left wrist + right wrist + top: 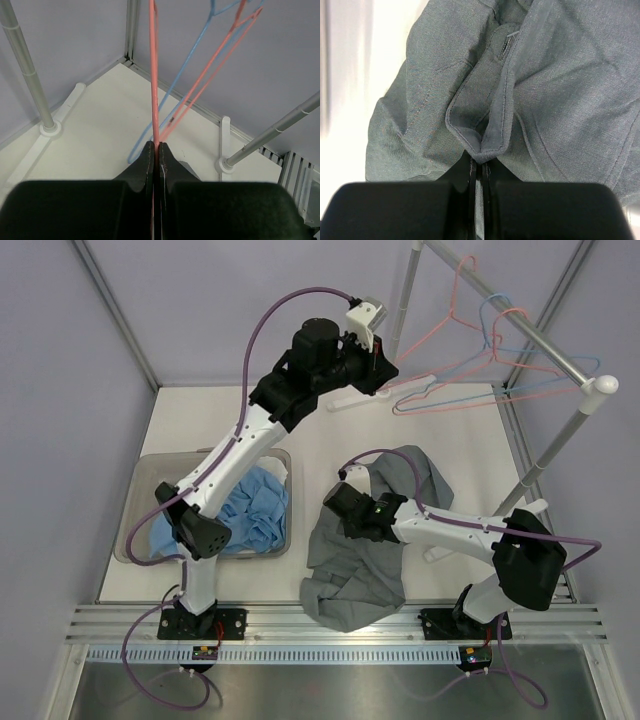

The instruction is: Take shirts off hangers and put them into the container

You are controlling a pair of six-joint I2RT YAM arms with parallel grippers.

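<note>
1. Nearest, at 6 o'clock, the right end effector (pixel 481 162) clamps a fold of the grey shirt (pixel 560 100).
2. At 9 o'clock, the container (pixel 135 502) holds the light blue shirt (pixel 255 505).
3. Farthest, at 1 o'clock, the left end effector (pixel 156 148) pinches a pink hanger (pixel 154 75).

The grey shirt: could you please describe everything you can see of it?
The grey shirt looks like soft woven cloth, mid grey with stitched seams. It is off any hanger and lies crumpled in a heap on the white table, just right of the container. Its near end drapes onto the rail at the table's front edge. The right gripper sits over its upper part, jaws shut on a folded, stitched edge of the cloth.
</note>
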